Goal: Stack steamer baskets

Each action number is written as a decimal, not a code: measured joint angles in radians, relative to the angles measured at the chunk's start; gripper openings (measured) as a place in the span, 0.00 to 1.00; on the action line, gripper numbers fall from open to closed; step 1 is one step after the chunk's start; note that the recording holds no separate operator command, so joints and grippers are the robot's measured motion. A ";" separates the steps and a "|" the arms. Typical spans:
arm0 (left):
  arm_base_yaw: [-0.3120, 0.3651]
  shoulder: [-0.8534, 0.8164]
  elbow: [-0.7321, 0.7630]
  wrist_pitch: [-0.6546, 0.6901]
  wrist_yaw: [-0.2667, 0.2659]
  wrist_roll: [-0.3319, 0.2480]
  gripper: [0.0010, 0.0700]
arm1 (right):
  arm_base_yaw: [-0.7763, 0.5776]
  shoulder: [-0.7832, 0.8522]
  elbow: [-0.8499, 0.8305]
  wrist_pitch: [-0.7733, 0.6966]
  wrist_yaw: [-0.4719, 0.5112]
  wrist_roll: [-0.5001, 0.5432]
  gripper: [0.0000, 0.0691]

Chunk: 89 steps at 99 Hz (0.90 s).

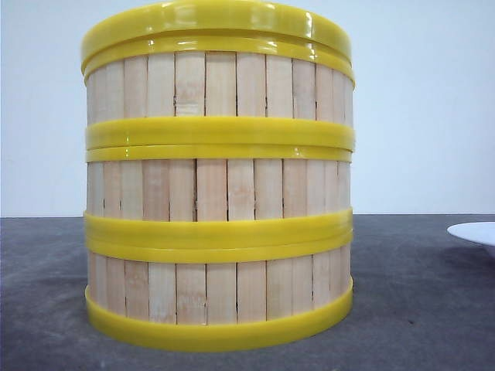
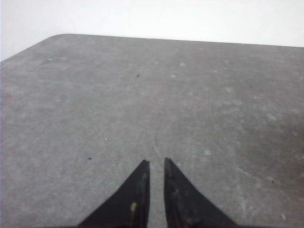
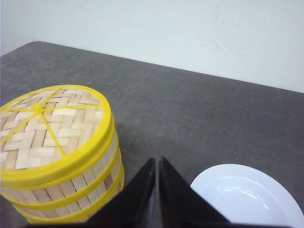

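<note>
Three steamer baskets stand stacked in one tower on the grey table: the top one point(image 1: 220, 85), the middle one point(image 1: 220, 185) and the bottom one point(image 1: 220, 290). A flat yellow-rimmed woven lid point(image 1: 216, 19) caps the tower. The right wrist view shows the lid point(image 3: 52, 128) from above and the slatted walls point(image 3: 90, 190) under it. My right gripper point(image 3: 157, 160) is shut and empty, hanging beside the tower, between it and the plate. My left gripper point(image 2: 156, 162) is shut with only a thin slit between its fingers, over bare table; no basket appears in its view.
A white plate point(image 3: 247, 199) lies on the table to the right of the tower, with its edge point(image 1: 476, 232) at the right side of the front view. The table's rounded far corner point(image 2: 57, 38) meets a white wall.
</note>
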 joint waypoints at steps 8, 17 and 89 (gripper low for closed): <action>0.000 0.000 0.000 0.000 0.000 0.000 0.03 | 0.000 0.000 0.000 0.000 0.000 0.000 0.01; 0.000 0.000 0.000 0.000 0.000 0.000 0.03 | 0.000 0.000 0.000 0.000 0.000 0.000 0.01; 0.000 0.000 0.000 0.000 0.000 0.000 0.03 | -0.671 -0.029 -0.193 0.269 -0.318 -0.233 0.01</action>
